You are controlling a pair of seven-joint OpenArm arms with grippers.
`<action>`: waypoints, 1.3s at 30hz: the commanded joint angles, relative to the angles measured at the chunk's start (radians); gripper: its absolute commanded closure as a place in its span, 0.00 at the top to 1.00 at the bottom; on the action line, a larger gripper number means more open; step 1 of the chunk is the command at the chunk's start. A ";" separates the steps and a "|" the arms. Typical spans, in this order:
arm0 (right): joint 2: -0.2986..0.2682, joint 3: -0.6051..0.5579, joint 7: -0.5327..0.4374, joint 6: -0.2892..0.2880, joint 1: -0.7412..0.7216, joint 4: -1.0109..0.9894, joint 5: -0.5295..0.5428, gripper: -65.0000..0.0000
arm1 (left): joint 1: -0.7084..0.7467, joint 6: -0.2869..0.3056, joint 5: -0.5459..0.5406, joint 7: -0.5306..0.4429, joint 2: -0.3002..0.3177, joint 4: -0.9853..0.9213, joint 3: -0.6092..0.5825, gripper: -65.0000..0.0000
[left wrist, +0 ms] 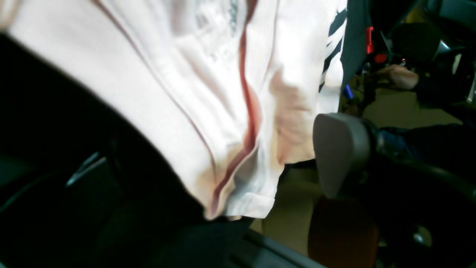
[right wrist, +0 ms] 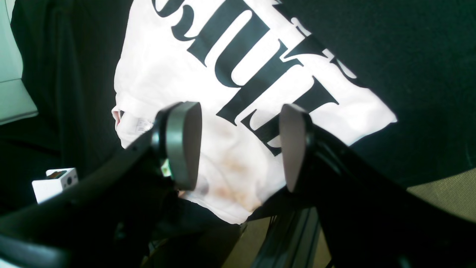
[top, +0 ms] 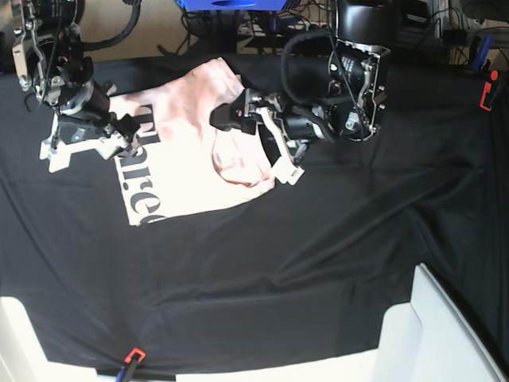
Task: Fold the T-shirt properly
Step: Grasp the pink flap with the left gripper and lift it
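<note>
The T-shirt [top: 191,163] lies on the black-draped desk [top: 318,263], partly folded: its far side is doubled over into a bunched, rumpled flap near the middle, while the printed panel with the big black lettering lies flat toward the near-left corner.

The left claw [top: 227,117] is down at the far edge of that bunched flap with its jaws spread as wide as they go. In the left wrist view, pink fabric fills the frame beside one pale pad [left wrist: 340,152], but nothing shows cloth pinched between the jaws. The right claw [right wrist: 238,145] sits over the shirt's left edge, its two pads parted about halfway with the lettered cloth visible between and below them. It does not appear to pinch anything (the fabric under it looks flat on the desk).

I judge this to be mid-fold, at a point between grips: one fold is roughly laid but untidy. The next move likely calls for the left claw alone to close on a single layer or the doubled edge, and draw the cloth over evenly so that the rumpled flap smooths out rather than bunching further.
</note>
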State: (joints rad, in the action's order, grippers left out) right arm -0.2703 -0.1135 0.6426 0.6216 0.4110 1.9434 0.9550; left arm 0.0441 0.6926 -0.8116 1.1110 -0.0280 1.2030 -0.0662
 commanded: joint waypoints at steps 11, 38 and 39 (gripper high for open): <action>-0.005 0.001 -0.013 -0.007 0.006 0.015 0.002 0.49 | -0.140 0.006 -0.010 -0.068 -0.003 -0.279 -0.088 1.00; -0.007 0.008 -0.014 -0.009 0.001 0.015 0.002 0.49 | -0.255 -0.109 -0.010 -0.134 -0.029 -0.309 -0.252 0.29; -0.007 0.008 -0.014 -0.009 -0.001 0.015 0.002 0.49 | -0.255 -0.109 -0.009 -0.134 -0.029 -0.309 -0.252 0.19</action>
State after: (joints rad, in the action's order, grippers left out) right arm -0.2680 -0.1112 0.6403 0.6212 0.4171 1.9427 0.9516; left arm -0.1909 0.5755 -0.7979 0.9791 -0.0498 0.8803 -0.3168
